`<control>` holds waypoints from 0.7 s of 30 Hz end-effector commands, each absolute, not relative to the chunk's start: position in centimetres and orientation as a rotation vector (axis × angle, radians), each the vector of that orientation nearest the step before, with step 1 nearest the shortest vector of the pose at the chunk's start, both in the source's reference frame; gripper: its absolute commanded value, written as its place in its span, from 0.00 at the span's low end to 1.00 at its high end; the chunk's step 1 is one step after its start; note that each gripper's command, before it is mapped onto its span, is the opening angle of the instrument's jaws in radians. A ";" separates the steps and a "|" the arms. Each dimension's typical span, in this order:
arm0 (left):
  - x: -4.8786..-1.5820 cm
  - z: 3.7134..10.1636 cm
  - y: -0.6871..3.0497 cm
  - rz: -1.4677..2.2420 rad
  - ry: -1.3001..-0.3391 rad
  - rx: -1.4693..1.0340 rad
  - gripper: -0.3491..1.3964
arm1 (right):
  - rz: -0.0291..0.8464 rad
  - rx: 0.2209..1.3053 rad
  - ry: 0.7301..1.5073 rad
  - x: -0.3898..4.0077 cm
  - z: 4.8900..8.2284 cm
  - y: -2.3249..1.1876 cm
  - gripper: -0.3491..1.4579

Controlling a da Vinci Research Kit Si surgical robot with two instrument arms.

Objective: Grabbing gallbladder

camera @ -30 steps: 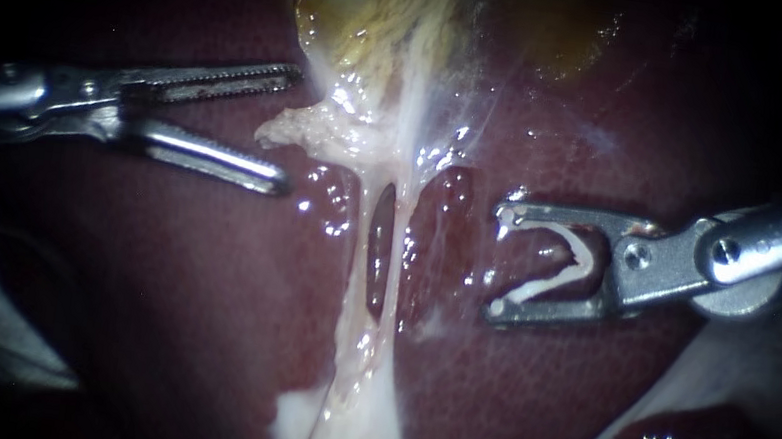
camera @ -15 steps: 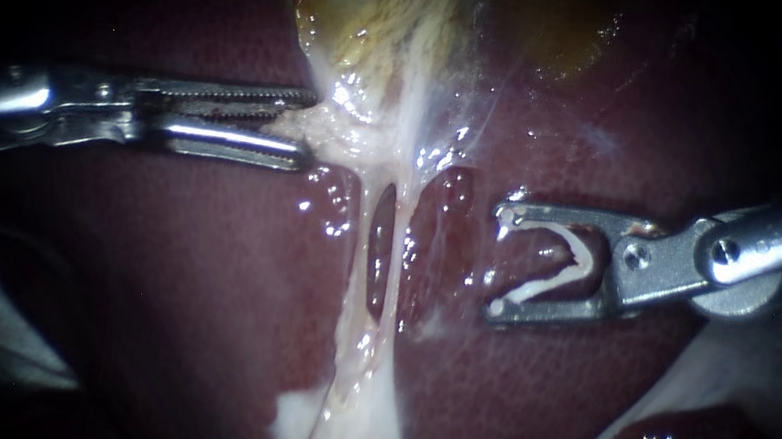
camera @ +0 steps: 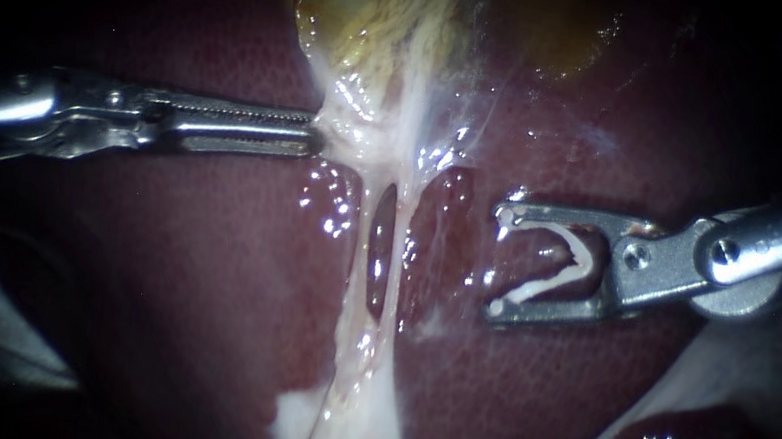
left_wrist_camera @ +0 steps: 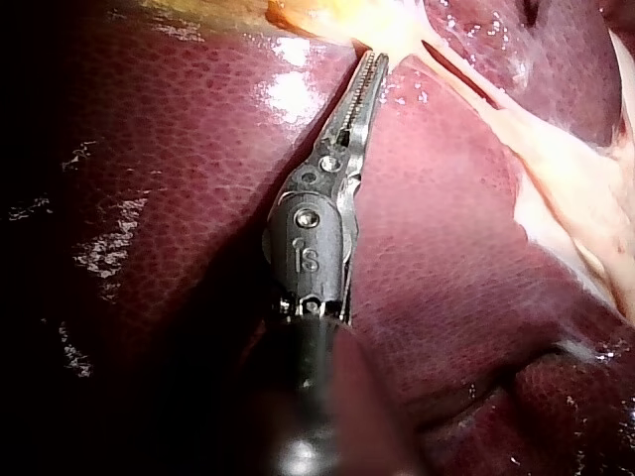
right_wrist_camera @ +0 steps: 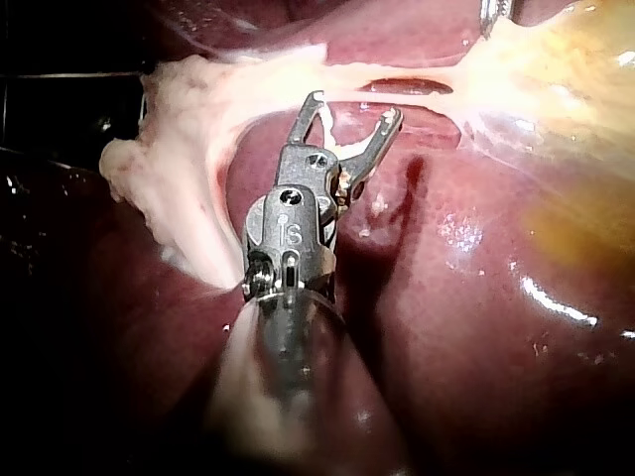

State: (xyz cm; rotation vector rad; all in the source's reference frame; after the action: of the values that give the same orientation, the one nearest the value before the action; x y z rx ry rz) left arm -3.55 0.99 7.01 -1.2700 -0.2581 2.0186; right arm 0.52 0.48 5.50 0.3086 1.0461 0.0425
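Dark red liver (camera: 198, 305) makes up most of the background. It is smooth, wet and finely speckled, with bright glints where the light strikes it. Beyond its edges the view falls off into black, but pale surfaces show at the lower left and lower right.

The gallbladder (camera: 369, 5) lies at the upper middle of the endoscope view. It is a yellowish, glossy sac with pale stringy fibres running down its face. From its lower end a white, filmy band of tissue (camera: 359, 387) runs down the middle of the liver, ragged and wet. The band splits around a narrow dark red slit (camera: 379, 248) shaped like a long oval.

The left tool (camera: 313, 137) is bright metal, long and slim, with fine teeth along the inner edges of its jaws. Its jaws lie closed on the pale, frayed tissue at the gallbladder's lower end, at that tissue's left edge.

The right tool (camera: 499, 259) is shorter and blockier, with a screw head at its hinge. It hovers over the liver to the right of the slit, clear of the band. Its jaws stand wide apart and carry a white V-shaped clip (camera: 573, 252), whose two legs lie against the two jaws.
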 end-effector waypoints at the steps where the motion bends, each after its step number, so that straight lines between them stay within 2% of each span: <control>1: -3.55 7.00 1.00 2.019 -0.259 -1.267 0.07 | 0.042 0.309 1.046 0.52 5.50 0.48 0.47; 3: -3.54 7.00 0.99 2.014 -0.267 -1.256 0.00 | 0.042 0.309 1.046 0.52 5.50 0.48 0.47; 15: -3.48 6.78 0.96 1.972 -0.436 -1.174 0.00 | 0.042 0.309 1.046 0.52 5.50 0.48 0.47; 21: -3.41 6.52 1.06 1.954 -0.495 -1.166 0.00 | 0.042 0.309 1.046 0.51 5.50 0.48 0.47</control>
State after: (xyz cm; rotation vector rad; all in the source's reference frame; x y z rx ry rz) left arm -3.40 1.07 6.47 -1.1637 -0.4991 1.9525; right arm 0.52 0.48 5.50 0.3088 1.0462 0.0419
